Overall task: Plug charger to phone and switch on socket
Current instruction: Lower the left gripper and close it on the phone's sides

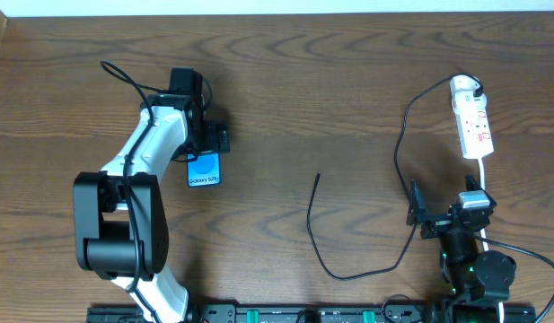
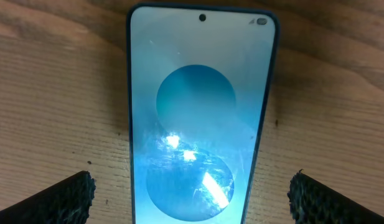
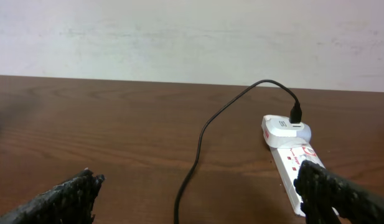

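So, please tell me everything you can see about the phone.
The phone is a slim rectangle with a dark edge, rounded corners and a lit blue screen showing two circles, with a camera hole at one end. It lies flat, face up, on the wooden table. The open left hand straddles it without touching.

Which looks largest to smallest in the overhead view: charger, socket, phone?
1. charger, longest by far.
2. socket.
3. phone, partly hidden under the left arm, so its rank against the socket is unsure.
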You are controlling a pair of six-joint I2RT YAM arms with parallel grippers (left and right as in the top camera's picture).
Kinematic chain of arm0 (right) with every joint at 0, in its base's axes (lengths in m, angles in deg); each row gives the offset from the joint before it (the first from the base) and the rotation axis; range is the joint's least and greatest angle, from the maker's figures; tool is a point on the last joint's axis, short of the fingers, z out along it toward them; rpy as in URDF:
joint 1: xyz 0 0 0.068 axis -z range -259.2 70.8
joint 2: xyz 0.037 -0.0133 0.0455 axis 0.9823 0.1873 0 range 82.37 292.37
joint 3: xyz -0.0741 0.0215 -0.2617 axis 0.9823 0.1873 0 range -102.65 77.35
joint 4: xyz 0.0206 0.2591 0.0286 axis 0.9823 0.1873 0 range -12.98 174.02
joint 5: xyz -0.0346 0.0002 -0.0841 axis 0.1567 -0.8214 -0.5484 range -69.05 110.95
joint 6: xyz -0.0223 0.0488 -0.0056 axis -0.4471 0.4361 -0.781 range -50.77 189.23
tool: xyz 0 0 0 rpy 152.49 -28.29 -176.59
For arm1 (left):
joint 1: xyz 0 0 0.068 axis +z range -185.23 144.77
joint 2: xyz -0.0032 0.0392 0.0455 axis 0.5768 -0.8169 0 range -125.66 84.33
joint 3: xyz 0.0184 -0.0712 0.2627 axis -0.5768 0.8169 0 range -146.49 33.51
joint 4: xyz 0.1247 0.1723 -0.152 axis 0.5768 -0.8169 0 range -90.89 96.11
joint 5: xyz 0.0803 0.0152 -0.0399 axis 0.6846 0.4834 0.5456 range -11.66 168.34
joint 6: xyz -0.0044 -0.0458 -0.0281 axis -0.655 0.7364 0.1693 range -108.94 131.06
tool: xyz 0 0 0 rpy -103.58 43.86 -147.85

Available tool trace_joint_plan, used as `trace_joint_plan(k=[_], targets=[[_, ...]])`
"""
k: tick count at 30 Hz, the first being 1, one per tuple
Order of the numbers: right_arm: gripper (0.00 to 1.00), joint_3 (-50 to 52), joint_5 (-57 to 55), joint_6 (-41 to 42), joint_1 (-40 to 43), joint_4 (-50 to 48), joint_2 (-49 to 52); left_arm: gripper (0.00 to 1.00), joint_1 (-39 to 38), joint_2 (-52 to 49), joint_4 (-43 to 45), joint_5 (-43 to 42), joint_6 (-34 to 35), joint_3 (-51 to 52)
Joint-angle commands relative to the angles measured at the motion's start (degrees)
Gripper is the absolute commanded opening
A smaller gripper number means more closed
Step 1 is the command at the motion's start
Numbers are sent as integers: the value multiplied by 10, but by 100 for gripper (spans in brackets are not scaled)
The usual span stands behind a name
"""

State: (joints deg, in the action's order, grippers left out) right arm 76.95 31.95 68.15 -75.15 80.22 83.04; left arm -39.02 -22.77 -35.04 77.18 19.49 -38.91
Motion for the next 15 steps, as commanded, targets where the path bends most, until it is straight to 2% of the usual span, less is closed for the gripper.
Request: trace_joint_plan(k=[1, 8, 15], targets=[[99, 1, -1, -7, -4, 2, -4, 99, 2, -18, 2, 3, 9, 7], [99, 1, -1, -7, -4, 2, -4, 99, 2, -67, 12, 3, 11, 7], [99, 1, -1, -7, -4, 3, -4, 99, 2, -73, 27, 3, 11, 7]])
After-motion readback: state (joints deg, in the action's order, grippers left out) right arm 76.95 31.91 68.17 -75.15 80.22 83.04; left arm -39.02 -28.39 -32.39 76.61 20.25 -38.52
